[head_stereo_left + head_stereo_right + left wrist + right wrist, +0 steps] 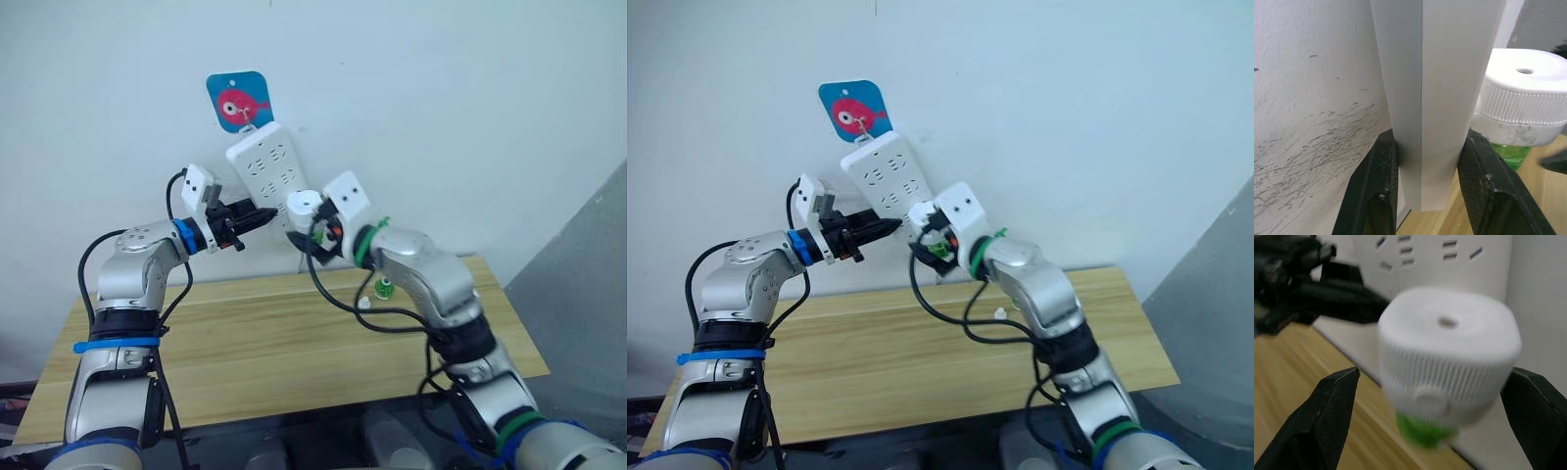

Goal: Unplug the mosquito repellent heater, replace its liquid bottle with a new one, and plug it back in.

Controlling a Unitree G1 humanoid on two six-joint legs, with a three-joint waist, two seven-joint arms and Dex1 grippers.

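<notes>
The white mosquito repellent heater [1447, 345] has a ribbed round top with a small hole, and its green liquid bottle [1425, 428] hangs under it. It sits against the lower end of the white power strip [266, 166] on the wall; its prongs are hidden. My right gripper [1435, 374] is open, one finger on each side of the heater and a gap on one side. My left gripper [1430, 139] is shut on the strip's lower edge, both fingers [1382, 171] pressed to its sides. A second green bottle [385, 287] stands on the table behind my right arm.
The strip hangs tilted from a blue hook sticker with a red fish [240, 100]. A small white cap [363, 303] lies on the wooden table [255, 343] near the bottle. A black cable loops from my right wrist over the table.
</notes>
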